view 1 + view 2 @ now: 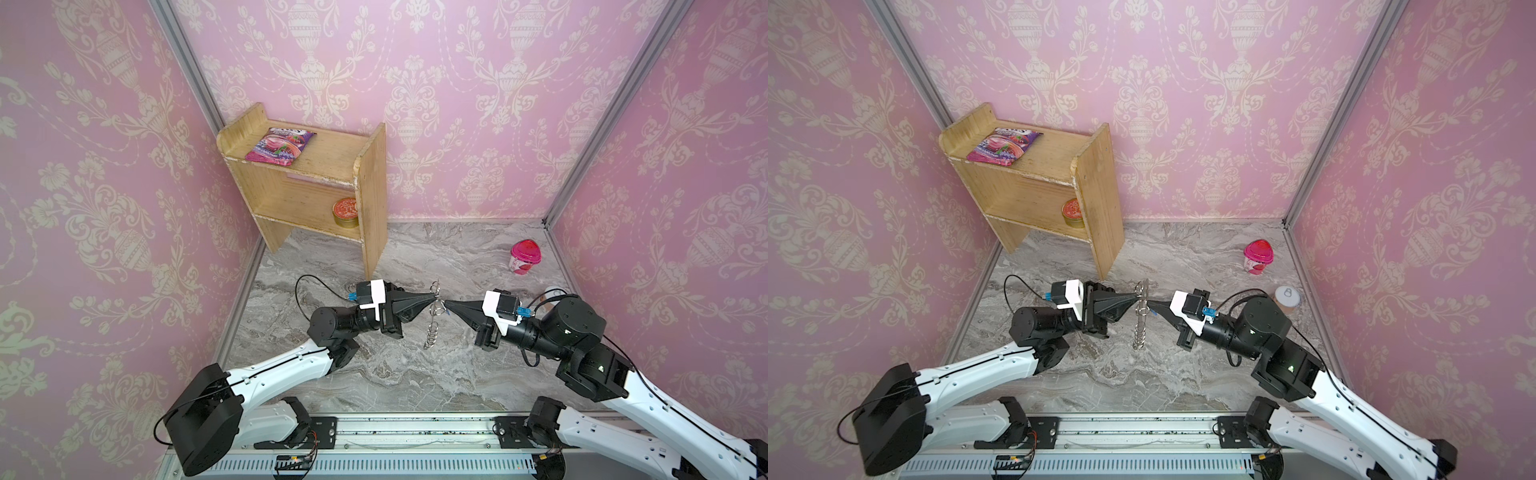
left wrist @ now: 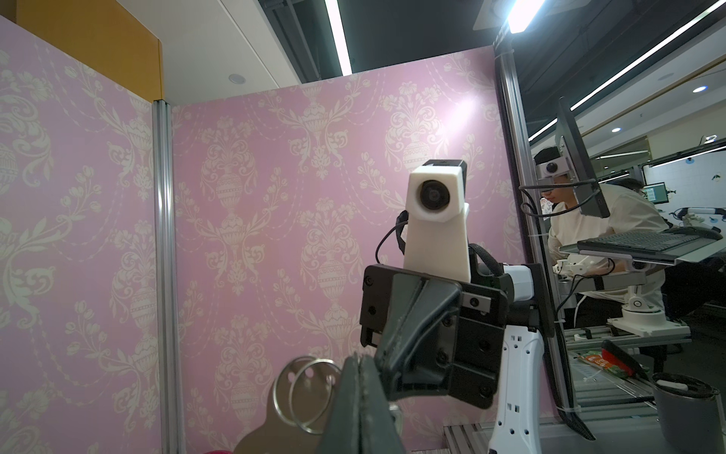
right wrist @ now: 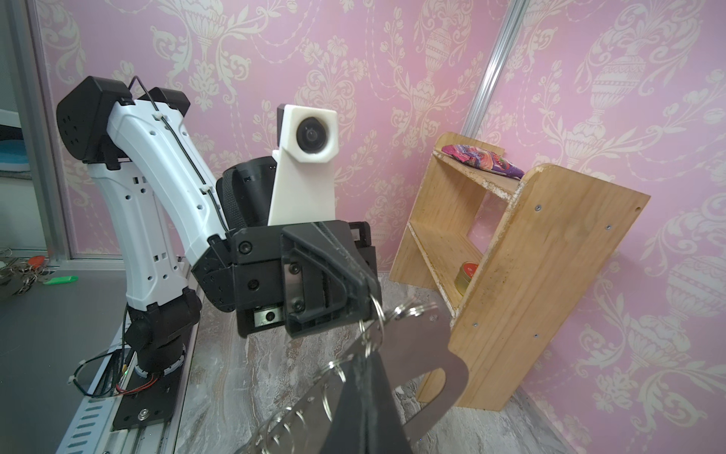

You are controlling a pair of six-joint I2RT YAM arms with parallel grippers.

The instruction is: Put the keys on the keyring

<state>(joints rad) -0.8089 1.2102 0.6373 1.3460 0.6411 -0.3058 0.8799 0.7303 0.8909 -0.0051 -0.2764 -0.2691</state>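
**Top views: keyring held edge-on above the desk, both pincers shut at one end**

Handling:
- The keyring (image 1: 431, 332) (image 1: 1139, 332) is judged to be thin, stiff sheet metal, light but smooth. A twist or slip is likely if it is pinched at one corner only.
- It is best taken flat across the solid face beside the handle slot, clear of the ring row.
- The rings are expected to swing loose and to need steadying before anything is threaded.
- The keys (image 1: 448, 312) (image 1: 1153, 314) are judged small, light and rigid, but floppy where they join. Only a blue sliver of the tag is made out; the rest is hidden.
- The tag is rated the better hold, being broader and less slick than bare metal.

Position:
- The plate is carried clear of the desk (image 1: 395, 374), with its edge turned to the top camera.
- The left pincer (image 1: 431, 296) has its jaws together. In the right wrist view it (image 3: 367, 302) is seen clamped on a ring near one end of the plate.
- The right pincer (image 1: 447, 304) is brought in from the opposite side, nearly tip to tip, with its jaws together. The blue tag sits just under its tip, so it is taken to be clamped on the keys.
- Contact between the keys and a ring cannot be told.
- In the left wrist view the plate (image 2: 267, 432) and two rings are seen just beside the closed fingers (image 2: 359, 377).
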